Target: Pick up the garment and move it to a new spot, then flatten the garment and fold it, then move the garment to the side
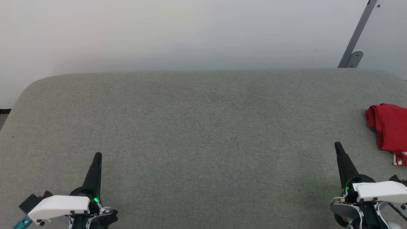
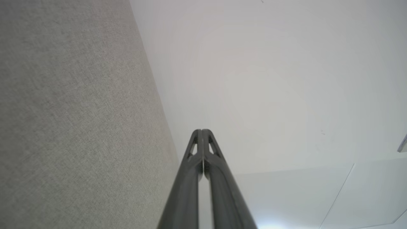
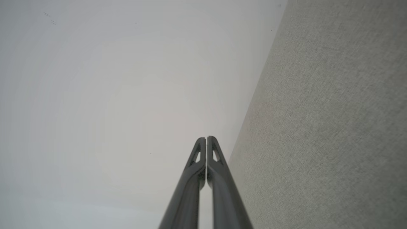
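The garment [image 1: 389, 127] lies folded in a red bundle at the right edge of the head view, with a bit of red-and-white striped trim at its lower end; part of it runs out of the picture. My right gripper [image 1: 337, 145] is shut and empty, its tip a little to the left of and below the garment, apart from it. My left gripper [image 1: 98, 155] is shut and empty over the near left of the grey fabric table [image 1: 197, 127]. In the wrist views both pairs of fingers, left [image 2: 202, 131] and right [image 3: 206, 138], are pressed together.
The grey table's far edge meets a pale wall [image 1: 190, 31]. A grey metal bracket [image 1: 354, 47] leans on the wall at the far right. The table's left far corner is rounded.
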`<state>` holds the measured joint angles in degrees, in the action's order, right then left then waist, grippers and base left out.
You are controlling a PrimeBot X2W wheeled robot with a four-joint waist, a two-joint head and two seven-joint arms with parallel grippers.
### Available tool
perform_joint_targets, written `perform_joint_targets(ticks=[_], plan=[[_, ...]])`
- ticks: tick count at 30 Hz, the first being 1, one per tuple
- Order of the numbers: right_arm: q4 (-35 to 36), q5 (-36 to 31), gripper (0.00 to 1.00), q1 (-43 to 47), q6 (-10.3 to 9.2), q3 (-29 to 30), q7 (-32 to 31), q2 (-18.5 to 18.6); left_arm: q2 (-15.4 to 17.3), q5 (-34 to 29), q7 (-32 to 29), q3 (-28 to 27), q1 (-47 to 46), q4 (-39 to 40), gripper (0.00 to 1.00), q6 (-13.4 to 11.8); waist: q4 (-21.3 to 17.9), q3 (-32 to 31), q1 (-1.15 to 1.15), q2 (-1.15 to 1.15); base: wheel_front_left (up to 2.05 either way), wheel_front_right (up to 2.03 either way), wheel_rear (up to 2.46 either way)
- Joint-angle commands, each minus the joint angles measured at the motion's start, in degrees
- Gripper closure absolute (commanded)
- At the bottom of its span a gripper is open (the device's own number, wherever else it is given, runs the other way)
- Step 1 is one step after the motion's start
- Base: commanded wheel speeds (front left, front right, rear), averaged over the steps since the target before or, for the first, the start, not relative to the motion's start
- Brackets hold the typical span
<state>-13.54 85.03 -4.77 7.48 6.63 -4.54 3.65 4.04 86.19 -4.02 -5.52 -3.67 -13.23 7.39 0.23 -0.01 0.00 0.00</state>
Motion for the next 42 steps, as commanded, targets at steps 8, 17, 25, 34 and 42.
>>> perform_joint_targets(ticks=[8, 17, 25, 34, 42], plan=[[-0.3, 4.0, 1.0, -1.2, 0.01, -0.1, -1.1, -0.6, -0.4, 3.5, -1.2, -0.4, -2.0, -0.4, 1.0, 0.2, -0.1, 0.1, 0.0, 0.0, 0.0, 0.0, 0.0], [-0.5, 7.1, 1.0, -1.7, 0.01, -0.1, -2.1, -0.9, -0.8, 6.4, -2.2, -0.6, -2.9, -0.8, 1.0, 0.2, -0.2, 0.2, 0.0, 0.0, 0.0, 0.0, 0.0], [-0.6, 7.5, 1.0, -1.7, 0.02, -0.1, -2.2, -0.9, -0.9, 6.7, -2.3, -0.6, -2.9, -0.9, 1.0, 0.2, -0.2, 0.2, 0.0, 0.0, 0.0, 0.0, 0.0], [-0.6, 7.5, 1.0, -1.7, 0.02, -0.1, -2.2, -0.9, -0.9, 6.6, -2.3, -0.7, -2.9, -0.9, 1.0, 0.2, -0.2, 0.2, 0.0, 0.0, 0.0, 0.0, 0.0], [-0.6, 7.5, 1.0, -1.7, 0.01, -0.1, -2.1, -0.9, -1.0, 6.5, -2.4, -0.8, -2.9, -0.9, 1.0, 0.2, -0.2, 0.2, 0.0, 0.0, 0.0, 0.0, 0.0]])
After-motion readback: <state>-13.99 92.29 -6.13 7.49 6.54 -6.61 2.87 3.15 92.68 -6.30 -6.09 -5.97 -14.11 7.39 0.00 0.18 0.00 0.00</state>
